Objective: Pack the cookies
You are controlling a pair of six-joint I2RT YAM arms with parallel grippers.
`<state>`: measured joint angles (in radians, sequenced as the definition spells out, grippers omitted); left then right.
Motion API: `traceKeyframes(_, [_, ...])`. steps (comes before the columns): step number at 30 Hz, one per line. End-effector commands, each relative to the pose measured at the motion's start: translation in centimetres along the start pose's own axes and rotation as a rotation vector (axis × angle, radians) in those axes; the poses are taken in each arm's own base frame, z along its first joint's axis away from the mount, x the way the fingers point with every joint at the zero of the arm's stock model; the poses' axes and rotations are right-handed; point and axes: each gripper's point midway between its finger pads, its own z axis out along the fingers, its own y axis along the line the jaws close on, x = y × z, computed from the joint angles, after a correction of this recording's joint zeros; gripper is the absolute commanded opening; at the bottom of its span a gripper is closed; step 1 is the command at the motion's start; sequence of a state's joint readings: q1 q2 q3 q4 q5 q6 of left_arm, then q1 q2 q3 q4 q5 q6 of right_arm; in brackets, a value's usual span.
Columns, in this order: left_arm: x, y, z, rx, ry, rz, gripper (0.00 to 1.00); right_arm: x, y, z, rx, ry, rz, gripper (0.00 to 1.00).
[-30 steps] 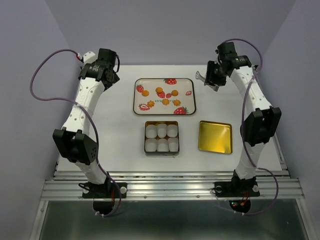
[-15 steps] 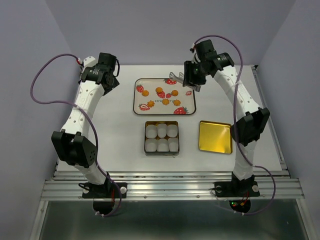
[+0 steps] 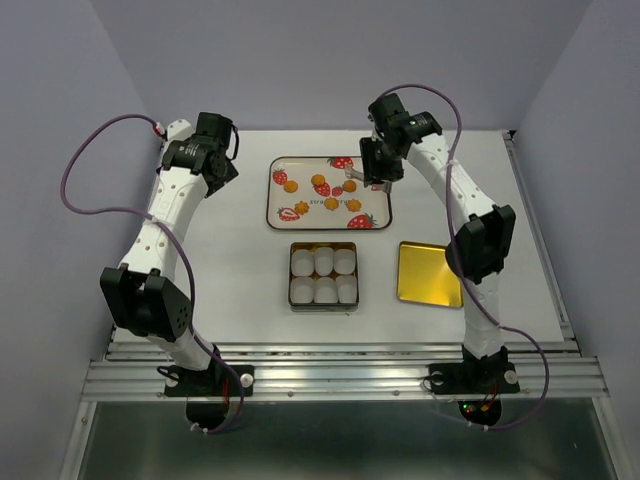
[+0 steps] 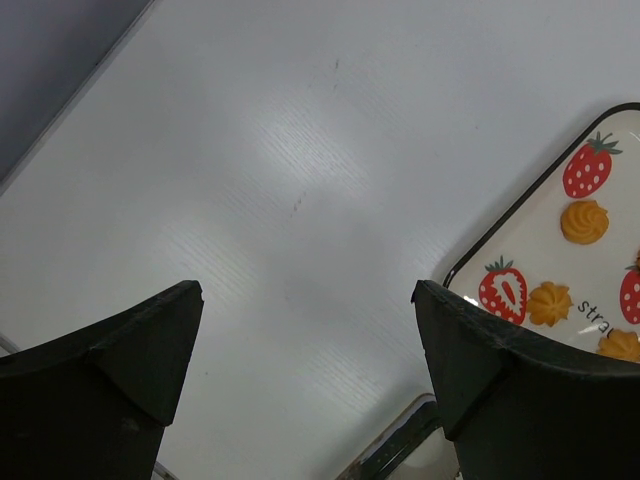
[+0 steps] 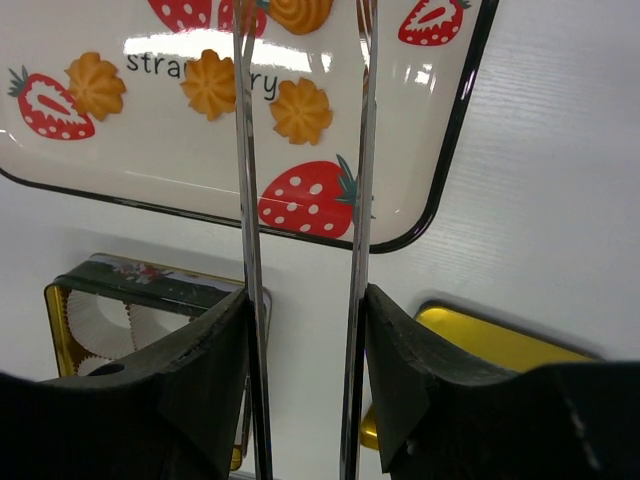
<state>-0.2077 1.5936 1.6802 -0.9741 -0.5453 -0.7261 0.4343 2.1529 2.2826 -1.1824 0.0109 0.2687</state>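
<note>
Holding tongs (image 5: 245, 200), the right hand (image 5: 305, 300) shows them cropped before their tips.

The cookies (image 3: 318, 181) were orange-yellow. The tray (image 3: 305, 170) was white with a black rim, printed with red strawberries (image 3: 342, 162) with green leaves, and dark lettering. The tin (image 3: 322, 245) was gold inside and dark green outside, its cups (image 3: 324, 262) white. The lid (image 3: 430, 272) was gold. The tongs (image 5: 248, 200) were silver. The table (image 3: 230, 260) was white, the arms (image 3: 165, 215) white and black, the cables (image 3: 66, 182) purple.
</note>
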Motion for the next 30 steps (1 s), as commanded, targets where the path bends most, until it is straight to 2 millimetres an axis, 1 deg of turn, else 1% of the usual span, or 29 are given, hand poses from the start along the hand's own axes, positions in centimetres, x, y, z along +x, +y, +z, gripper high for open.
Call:
traceKeyframes(1, [-0.6, 0.5, -1.1, 0.017, -0.031, -0.012, 0.99, -1.8, 0.6, -0.5, 0.013, -0.072, -0.019, 0.52])
traceKeyframes(2, [-0.6, 0.5, -1.1, 0.018, -0.032, -0.013, 0.99, -1.7, 1.1, -0.4, 0.007, -0.072, -0.029, 0.52])
traceKeyframes(7, [-0.3, 0.6, -0.9, 0.016, -0.028, -0.006, 0.99, -1.7, 1.3, 0.8, 0.001, -0.061, -0.032, 0.51])
traceKeyframes(10, [0.0, 0.7, -0.7, 0.011, -0.023, -0.005, 0.99, -1.5, 1.6, 1.2, -0.017, -0.052, -0.038, 0.51])
traceKeyframes(13, [0.2, 0.5, -0.6, 0.016, -0.017, -0.005, 0.99, -1.7, 1.6, 1.6, -0.018, -0.058, -0.04, 0.51])
traceKeyframes(14, [0.3, 0.4, -0.5, 0.018, -0.015, -0.005, 0.99, -1.6, 2.0, 1.6, -0.017, -0.058, -0.047, 0.51])
traceKeyframes(17, [0.5, 0.4, -0.4, 0.021, -0.011, -0.004, 0.99, -1.5, 1.1, 2.1, 0.032, -0.056, -0.048, 0.51])
traceKeyframes(21, [0.6, 0.5, -0.3, 0.023, -0.011, -0.005, 0.99, -1.4, 0.8, 2.4, 0.051, -0.055, -0.047, 0.52])
traceKeyframes(22, [0.7, 0.5, -0.3, 0.022, -0.01, -0.003, 0.99, -1.3, 1.0, 2.6, 0.056, -0.054, -0.055, 0.52])
traceKeyframes(26, [0.8, 0.7, -0.3, 0.023, -0.011, 0.001, 0.99, -1.2, 1.0, 3.0, 0.058, -0.048, -0.06, 0.52])
traceKeyframes(27, [0.8, 0.7, -0.3, 0.024, -0.013, -0.002, 0.99, -1.0, 1.4, 3.1, 0.056, -0.045, -0.066, 0.52])
traceKeyframes(30, [1.0, 0.8, -0.2, 0.024, -0.013, -0.002, 0.99, -0.9, 1.6, 3.5, 0.047, -0.039, -0.065, 0.52])
